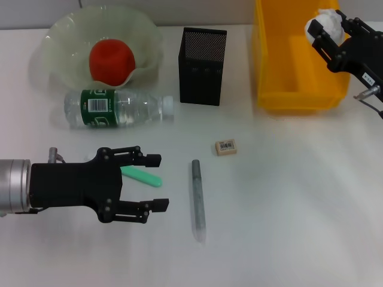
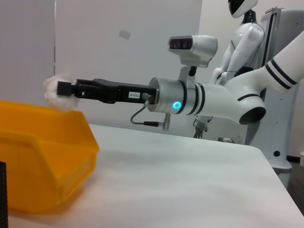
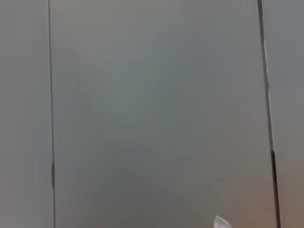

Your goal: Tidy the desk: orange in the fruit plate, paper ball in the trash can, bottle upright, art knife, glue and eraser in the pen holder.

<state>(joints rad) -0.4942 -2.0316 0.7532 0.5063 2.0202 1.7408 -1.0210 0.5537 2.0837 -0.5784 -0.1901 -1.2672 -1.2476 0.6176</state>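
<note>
Judging by how things lie, the tidying is roughly a third done: the round red-orange orange [image 1: 111, 61] already sits in the wavy-rimmed pale green translucent fruit plate [image 1: 60, 30] at the far left, while the crumpled white paper ball [image 1: 323, 27] is pinched in the black right gripper [image 1: 328, 31], held above the far right corner of the bright yellow rectangular plastic trash can [image 1: 299, 89] and not yet dropped. Still to do: the clear plastic water bottle [image 1: 119, 109] with its green label lies on its side just near of the plate, and the small beige eraser [image 1: 225, 147], a grey pen-like stick [image 1: 198, 198] and a green flat tool [image 1: 142, 176] lie on the white counter [image 1: 287, 203], outside the square black mesh pen holder [image 1: 202, 66]. At the near left, the left gripper [image 1: 158, 182] hovers with its fingers spread wide, empty, over the green tool.
</note>
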